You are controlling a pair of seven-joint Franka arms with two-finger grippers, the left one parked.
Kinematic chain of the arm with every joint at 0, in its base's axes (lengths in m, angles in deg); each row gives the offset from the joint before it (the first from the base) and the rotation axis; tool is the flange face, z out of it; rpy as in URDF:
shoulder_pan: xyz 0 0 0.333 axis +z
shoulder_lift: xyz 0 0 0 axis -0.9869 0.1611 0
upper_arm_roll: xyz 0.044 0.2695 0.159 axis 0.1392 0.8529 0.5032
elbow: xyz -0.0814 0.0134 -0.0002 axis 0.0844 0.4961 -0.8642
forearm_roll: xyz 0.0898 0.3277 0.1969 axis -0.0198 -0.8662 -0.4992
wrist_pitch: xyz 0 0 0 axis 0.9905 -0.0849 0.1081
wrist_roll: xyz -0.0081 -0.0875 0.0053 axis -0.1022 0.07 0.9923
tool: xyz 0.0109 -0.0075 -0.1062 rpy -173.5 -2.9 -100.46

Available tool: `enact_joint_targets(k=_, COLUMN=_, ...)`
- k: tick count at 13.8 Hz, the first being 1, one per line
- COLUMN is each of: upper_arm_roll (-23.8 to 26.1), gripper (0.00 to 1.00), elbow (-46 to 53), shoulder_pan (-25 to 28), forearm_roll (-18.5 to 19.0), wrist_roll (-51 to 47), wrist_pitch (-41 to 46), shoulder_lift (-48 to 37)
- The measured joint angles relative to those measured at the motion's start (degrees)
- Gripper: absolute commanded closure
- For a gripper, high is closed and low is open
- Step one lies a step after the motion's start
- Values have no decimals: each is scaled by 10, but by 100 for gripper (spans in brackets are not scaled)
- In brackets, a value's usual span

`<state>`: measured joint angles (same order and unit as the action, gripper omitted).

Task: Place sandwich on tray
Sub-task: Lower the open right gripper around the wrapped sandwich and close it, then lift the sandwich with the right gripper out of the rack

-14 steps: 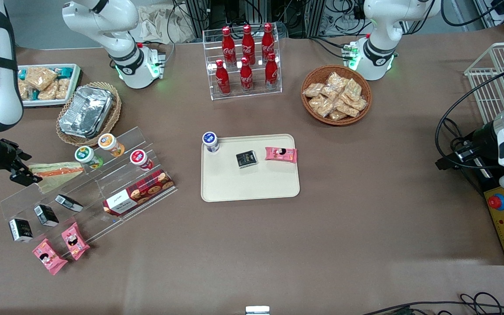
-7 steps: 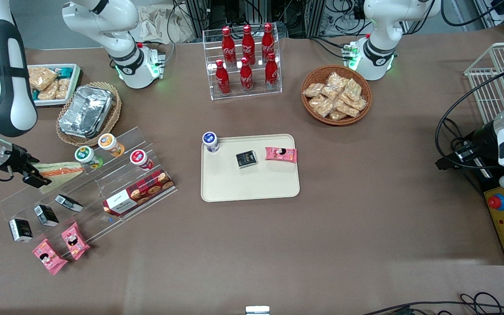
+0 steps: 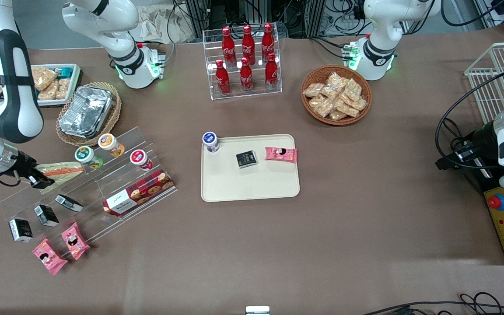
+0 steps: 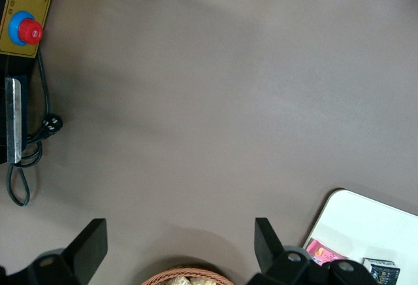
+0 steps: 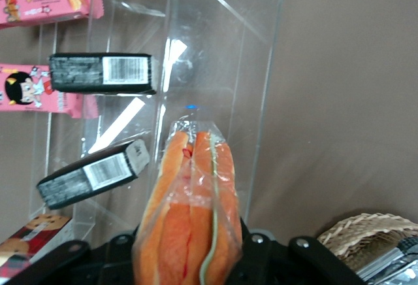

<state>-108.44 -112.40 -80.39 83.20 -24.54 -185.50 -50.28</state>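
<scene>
The sandwich (image 3: pixel 61 170), a wedge in clear wrap with orange and green filling, lies on a step of the clear acrylic stand (image 3: pixel 140 141) toward the working arm's end of the table. My right gripper (image 3: pixel 37 178) is at its wide end. In the right wrist view the sandwich (image 5: pixel 192 200) stands edge-on between the jaws of the gripper (image 5: pixel 189 259), which look open on either side of it. The cream tray (image 3: pixel 252 186) lies flat mid-table, well apart from the stand.
On the tray are a blue-capped cup (image 3: pixel 210 141), a black packet (image 3: pixel 246 159) and a pink packet (image 3: pixel 281 154). The stand also holds cups, a biscuit box (image 3: pixel 138 192), black packets and pink packets. A basket with foil (image 3: pixel 86 111) stands beside it.
My right arm has moved in toward the sandwich's wide end, so the gripper now reaches around it. The sandwich has not moved.
</scene>
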Motion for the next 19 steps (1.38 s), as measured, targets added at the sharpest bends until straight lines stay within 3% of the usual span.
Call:
enact_joint_targets(k=5, upper_arm_roll=-4, gripper=100, elbow=23, shoulder_pan=0, forearm_roll=-24, wrist_roll=52, wrist_pitch=25, shoulder_lift=1)
enact_joint_targets(k=13, upper_arm_roll=-12, gripper=100, elbow=200, shoulder_pan=15, forearm_roll=-40, wrist_roll=61, wrist_pitch=246, shoulder_lift=-4)
enact_joint_targets(k=16, upper_arm_roll=-6, gripper=100, elbow=241, shoulder_pan=56, forearm_roll=-53, wrist_roll=-11, wrist_pitch=280, shoulder_lift=-5)
enact_joint_targets(k=19, upper_arm_roll=60, gripper=100, elbow=246, shoulder_pan=85, forearm_roll=-54, wrist_roll=-167, wrist_pitch=284, shoulder_lift=-3)
